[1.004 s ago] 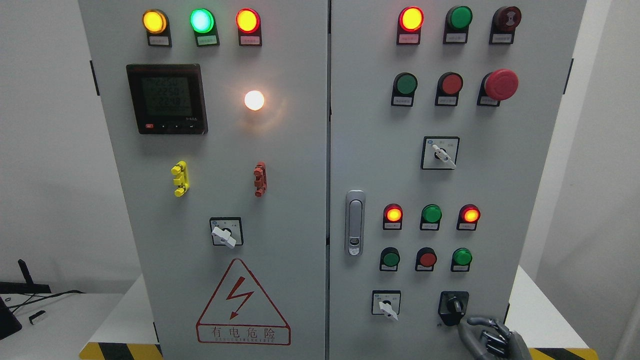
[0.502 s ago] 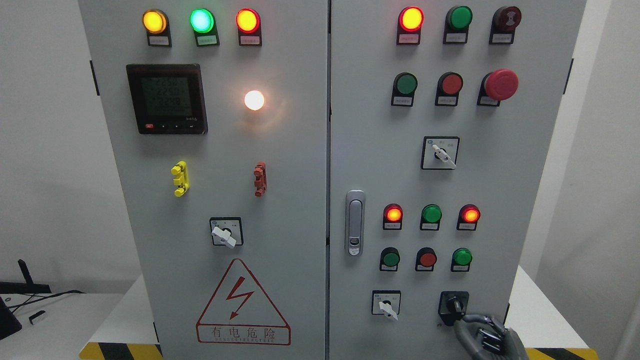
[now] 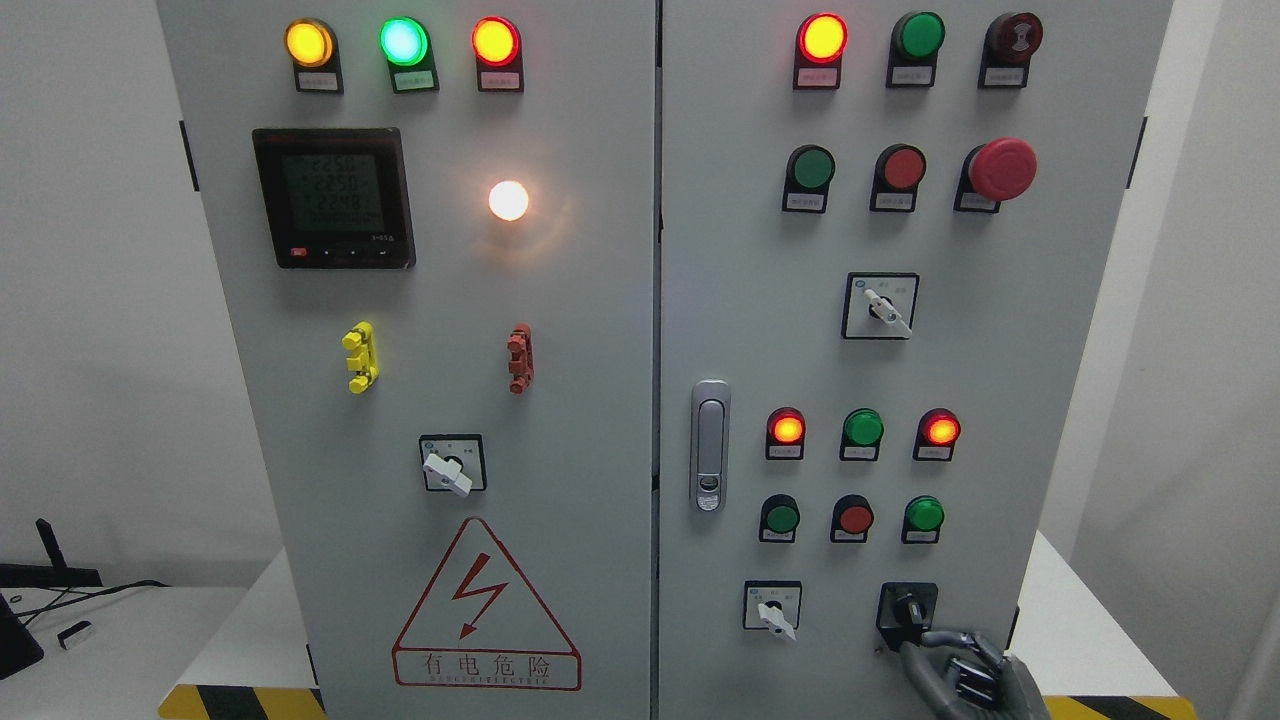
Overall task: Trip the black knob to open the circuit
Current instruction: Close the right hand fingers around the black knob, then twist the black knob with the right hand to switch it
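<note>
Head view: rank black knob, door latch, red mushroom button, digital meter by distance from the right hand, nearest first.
From the right hand:
1. black knob, just above it
2. door latch, up-left at door edge
3. red mushroom button, far above
4. digital meter, upper left door

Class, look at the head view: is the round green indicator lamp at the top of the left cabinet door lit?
Yes, the round green indicator lamp glows brightly between the lit amber lamp and the lit red lamp.

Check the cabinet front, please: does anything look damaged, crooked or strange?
Nothing stands out. The cabinet doors sit flush, and the right hand is just under the black knob.
</note>
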